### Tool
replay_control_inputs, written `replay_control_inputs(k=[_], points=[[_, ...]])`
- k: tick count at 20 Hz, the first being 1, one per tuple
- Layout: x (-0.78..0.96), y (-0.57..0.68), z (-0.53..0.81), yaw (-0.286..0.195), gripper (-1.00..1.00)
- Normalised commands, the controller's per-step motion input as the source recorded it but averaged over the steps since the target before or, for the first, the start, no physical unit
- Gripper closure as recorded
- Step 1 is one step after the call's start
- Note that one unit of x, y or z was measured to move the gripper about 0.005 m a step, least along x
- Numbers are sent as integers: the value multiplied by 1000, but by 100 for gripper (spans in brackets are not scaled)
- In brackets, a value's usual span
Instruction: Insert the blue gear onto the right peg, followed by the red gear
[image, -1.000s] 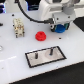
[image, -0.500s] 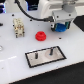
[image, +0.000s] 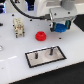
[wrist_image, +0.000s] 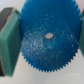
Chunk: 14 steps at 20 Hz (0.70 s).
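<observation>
End effector clenched on the blue gear, held above the bench.

In the exterior view we see the arm (image: 50, 7) reaching in from the far side, its end effector (image: 61, 25) hanging toward the exterior view's right, clear of the white bench (image: 15, 55), with the blue gear (image: 61, 25) between its fingers. In the wrist view the gear's toothed disc and pale centre hole fill the frame, a teal pad (wrist_image: 8, 41) pressed against its rim. The red gear (image: 40, 36) rests on the bench, near the grey plate (image: 46, 56), where we take the right peg (image: 50, 51) to stand upright.
</observation>
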Motion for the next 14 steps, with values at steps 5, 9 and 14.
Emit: replay_control_inputs(k=[5, 9, 14], points=[[744, -245, 367, 0, 100], [764, -294, 333, 0, 100], [743, -300, 359, 0, 100]])
